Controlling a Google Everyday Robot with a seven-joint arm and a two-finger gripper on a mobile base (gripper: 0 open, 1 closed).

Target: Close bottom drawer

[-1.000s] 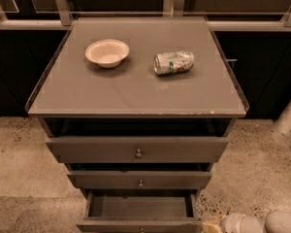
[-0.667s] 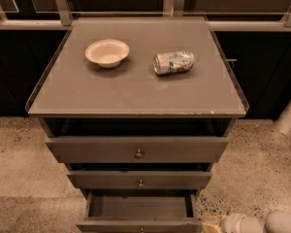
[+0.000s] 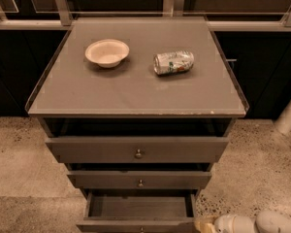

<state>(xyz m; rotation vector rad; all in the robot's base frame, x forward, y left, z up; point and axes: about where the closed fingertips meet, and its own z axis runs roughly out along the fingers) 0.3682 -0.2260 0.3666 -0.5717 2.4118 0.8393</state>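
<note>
The bottom drawer (image 3: 138,224) is the lowest of three grey-brown drawers and stands pulled out, its empty inside showing; its front lies at the frame's lower edge. The middle drawer (image 3: 139,180) and the top drawer (image 3: 138,150) above it each have a small round metal knob. My gripper (image 3: 206,224) reaches in from the lower right, a pale arm with its tip just right of the bottom drawer's front right corner.
On the cabinet top (image 3: 136,89) stand a white bowl (image 3: 106,52) and a crushed can (image 3: 173,62) lying on its side. A white post (image 3: 290,113) stands at the right. A speckled floor (image 3: 19,159) surrounds the cabinet. Dark cabinets run along the back.
</note>
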